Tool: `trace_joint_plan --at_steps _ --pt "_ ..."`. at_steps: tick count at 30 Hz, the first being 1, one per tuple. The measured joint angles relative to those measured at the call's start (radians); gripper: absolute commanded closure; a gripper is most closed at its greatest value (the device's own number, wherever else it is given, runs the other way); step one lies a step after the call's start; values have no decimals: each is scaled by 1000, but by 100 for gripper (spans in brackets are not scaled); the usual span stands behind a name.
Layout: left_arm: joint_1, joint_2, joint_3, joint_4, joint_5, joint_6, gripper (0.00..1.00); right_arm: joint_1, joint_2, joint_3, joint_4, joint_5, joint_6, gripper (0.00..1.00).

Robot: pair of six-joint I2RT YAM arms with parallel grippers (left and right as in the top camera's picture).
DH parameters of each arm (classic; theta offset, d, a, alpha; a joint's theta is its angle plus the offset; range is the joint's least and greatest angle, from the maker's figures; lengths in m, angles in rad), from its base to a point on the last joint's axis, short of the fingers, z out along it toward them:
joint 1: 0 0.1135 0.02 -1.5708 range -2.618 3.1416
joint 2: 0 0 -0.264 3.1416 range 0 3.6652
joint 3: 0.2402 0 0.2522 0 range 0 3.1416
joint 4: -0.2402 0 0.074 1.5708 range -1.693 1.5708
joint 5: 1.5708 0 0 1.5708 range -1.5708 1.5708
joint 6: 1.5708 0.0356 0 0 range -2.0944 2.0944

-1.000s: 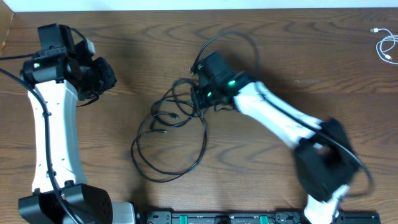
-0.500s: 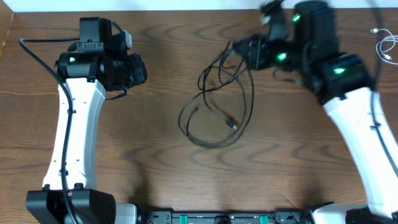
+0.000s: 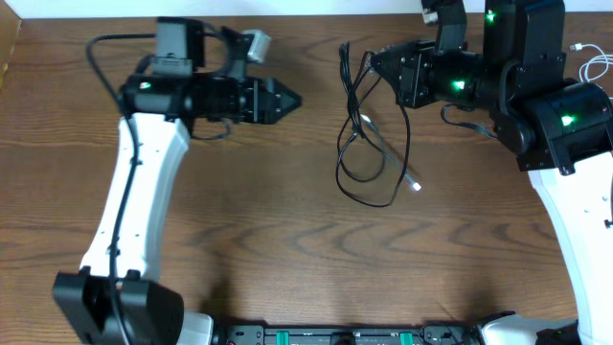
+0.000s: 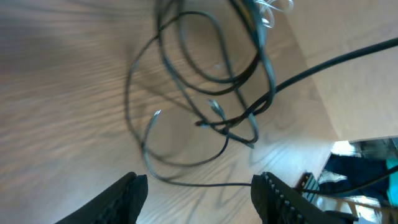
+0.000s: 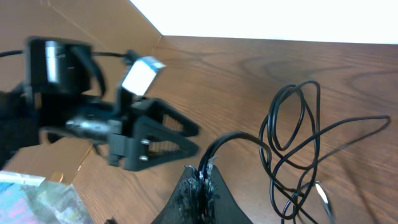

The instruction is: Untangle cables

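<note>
Two black cables (image 3: 369,144) hang in a tangled loop from my right gripper (image 3: 375,65), which is shut on them near the table's far edge. Their lower loops and a light plug end (image 3: 414,184) hang above the wood. In the right wrist view the fingers (image 5: 202,182) pinch a black strand and the tangle (image 5: 298,143) dangles to the right. My left gripper (image 3: 285,99) is open and empty, pointing right, a short way left of the tangle. In the left wrist view its fingers (image 4: 202,199) frame the tangle (image 4: 217,87) ahead. The white cable (image 3: 596,75) lies coiled at the far right.
The wooden table (image 3: 239,240) runs to a white far edge. A black rail with connectors (image 3: 335,335) lies along the near edge. Cardboard (image 5: 93,18) stands behind the left arm in the right wrist view.
My right gripper has lifted the black tangle and carried it right and toward the far edge. My left arm has swung right toward the centre, gripper now pointing at the cables.
</note>
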Motion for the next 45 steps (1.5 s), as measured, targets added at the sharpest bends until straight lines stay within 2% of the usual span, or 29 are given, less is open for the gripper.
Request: trace_joint_plan --at_steps 1,3,5,7,8,13,15,18,19,20,22,23,26,30,35,39,45 --pt "-22 19 -1 22 14 3 36 0 0 0 -2 -8 -5 99" --pt "-53 52 -3 107 28 -12 23 0 0 0 -14 -16 -13 99" --pt "-77 86 -7 196 39 -59 16 0 0 0 -29 -20 -20 99" --pt "-93 116 -11 312 43 -151 11 0 0 0 -52 -23 -36 99" --pt "-95 123 -13 343 43 -188 4 0 0 0 -58 -23 -39 99" --pt "-97 124 -14 486 45 -344 3 0 0 0 -64 -26 -46 99" --pt "-106 124 -14 502 32 -365 3 0 0 0 -66 -26 -48 99" --pt "-167 137 -14 496 -63 -385 3 0 0 0 -83 -26 -51 99" --pt "-187 149 -14 496 -85 -390 5 0 0 0 -90 -26 -52 99" --pt "-208 170 -14 499 -104 -394 12 0 0 0 -97 -26 -57 99" --pt "-238 238 -14 502 -136 -402 63 0 0 0 -101 -26 -63 99" --pt "-243 268 -14 499 -143 -406 72 0 0 0 -103 -26 -64 99" --pt "-240 320 -14 459 -196 -406 86 0 0 0 -105 -14 -66 99" --pt "-205 322 -15 395 -299 -413 88 -29 -1 0 -116 23 -70 99" --pt "-98 322 -15 316 -383 -412 91 -210 -38 0 -116 61 -74 99" --pt "-27 322 -15 286 -407 -391 93 -354 -182 0 -132 86 -82 99" --pt "-12 320 -15 283 -408 -325 92 -386 -330 5 -141 105 -101 99"
